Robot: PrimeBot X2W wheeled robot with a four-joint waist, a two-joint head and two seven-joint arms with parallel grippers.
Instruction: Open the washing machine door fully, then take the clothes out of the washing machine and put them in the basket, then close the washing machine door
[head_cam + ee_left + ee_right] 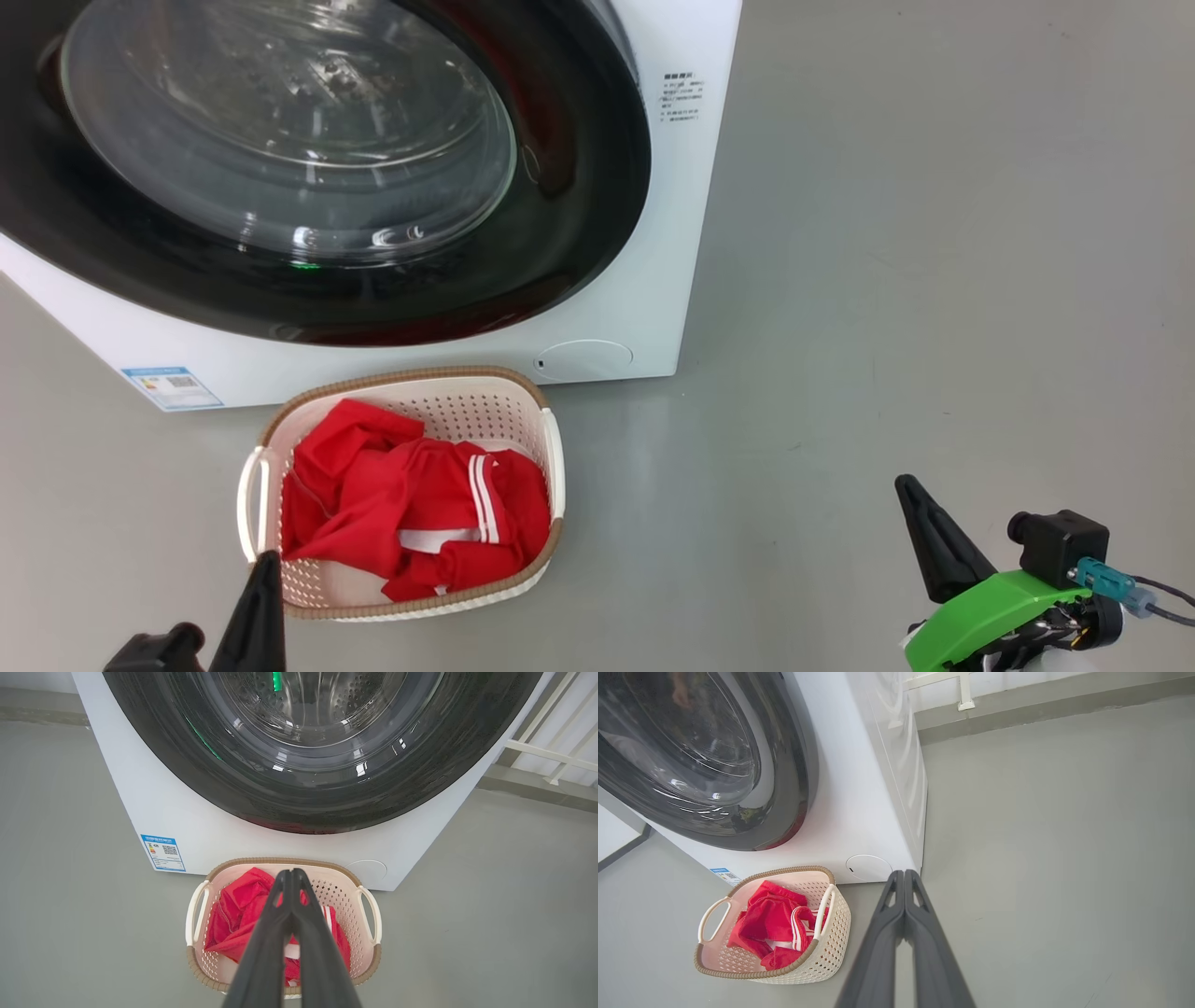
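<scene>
The washing machine (pixel 653 280) stands white at the back, and its round black-rimmed door (pixel 308 168) with the glass bowl lies flush against the front, shut. Red clothes (pixel 411 504) with white stripes lie in the cream basket (pixel 555 467) on the floor just before the machine. My left gripper (pixel 290 873) hangs shut and empty over the basket's near side. Off to the right, my right gripper (pixel 904 873) is shut on nothing above bare floor; its dark tip (pixel 906 485) shows at lower right.
Grey floor (pixel 934 233) spreads to the right of the machine. A blue label (pixel 173 387) sits low on the machine's front. White railing bars (pixel 551 751) stand behind the machine at the right.
</scene>
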